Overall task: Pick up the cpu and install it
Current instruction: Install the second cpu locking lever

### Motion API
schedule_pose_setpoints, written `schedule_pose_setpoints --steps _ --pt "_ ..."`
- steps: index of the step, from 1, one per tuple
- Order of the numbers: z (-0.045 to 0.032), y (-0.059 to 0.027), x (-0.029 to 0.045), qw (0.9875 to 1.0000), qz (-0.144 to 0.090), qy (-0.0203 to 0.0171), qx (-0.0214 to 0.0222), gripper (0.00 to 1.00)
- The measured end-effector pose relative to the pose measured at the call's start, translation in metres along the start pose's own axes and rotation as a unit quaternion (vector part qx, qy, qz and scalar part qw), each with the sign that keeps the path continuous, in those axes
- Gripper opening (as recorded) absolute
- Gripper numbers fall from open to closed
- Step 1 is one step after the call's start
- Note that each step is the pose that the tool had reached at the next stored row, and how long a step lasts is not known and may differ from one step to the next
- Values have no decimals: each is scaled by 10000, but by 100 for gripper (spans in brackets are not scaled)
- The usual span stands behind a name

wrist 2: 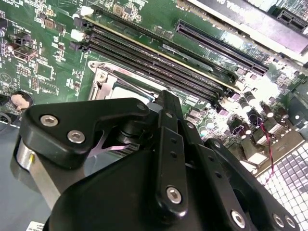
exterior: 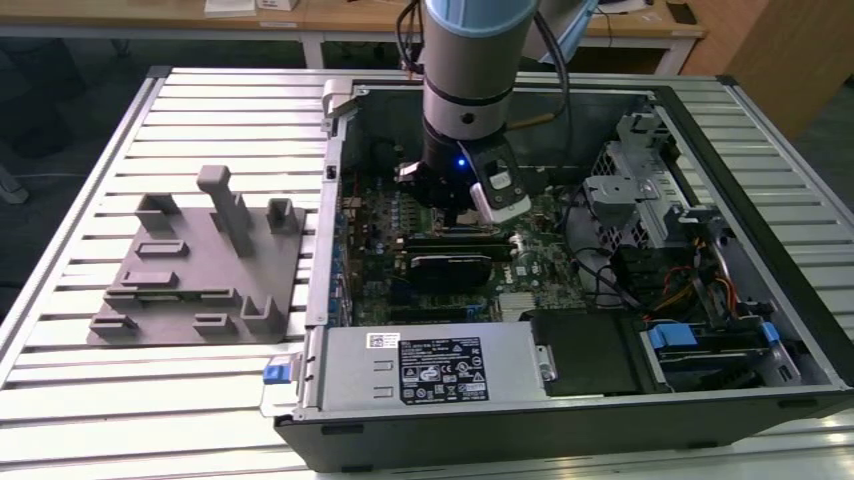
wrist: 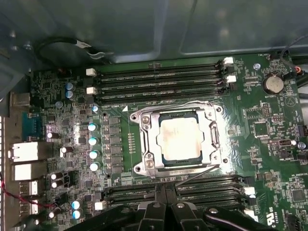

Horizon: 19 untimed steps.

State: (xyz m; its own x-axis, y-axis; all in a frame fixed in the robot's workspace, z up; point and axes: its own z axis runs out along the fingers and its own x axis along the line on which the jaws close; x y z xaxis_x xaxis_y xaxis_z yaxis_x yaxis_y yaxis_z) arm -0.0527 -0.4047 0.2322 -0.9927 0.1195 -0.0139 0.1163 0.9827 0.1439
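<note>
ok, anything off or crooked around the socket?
One of the socket's levers sticks out at an angle. The cpu lies flat and square inside the socket frame, and the end effector sits beside it over the motherboard.

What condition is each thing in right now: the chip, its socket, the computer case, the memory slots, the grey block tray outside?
cpu: lying flat inside the socket, silver top up.
socket: metal frame around the cpu.
computer case: lying on its side, side panel off, insides exposed.
memory slots: one holds a module, the others empty.
grey block tray: on the table beside the case, nothing in it.
gripper: hovering above the motherboard, holding nothing.
</note>
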Motion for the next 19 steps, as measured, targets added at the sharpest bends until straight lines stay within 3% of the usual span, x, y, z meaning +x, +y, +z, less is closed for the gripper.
schedule_pose_setpoints --steps 4,19 --pt "24 -29 7 9999 3 12 -104 11" --pt "83 -102 56 9995 10 36 -311 11"
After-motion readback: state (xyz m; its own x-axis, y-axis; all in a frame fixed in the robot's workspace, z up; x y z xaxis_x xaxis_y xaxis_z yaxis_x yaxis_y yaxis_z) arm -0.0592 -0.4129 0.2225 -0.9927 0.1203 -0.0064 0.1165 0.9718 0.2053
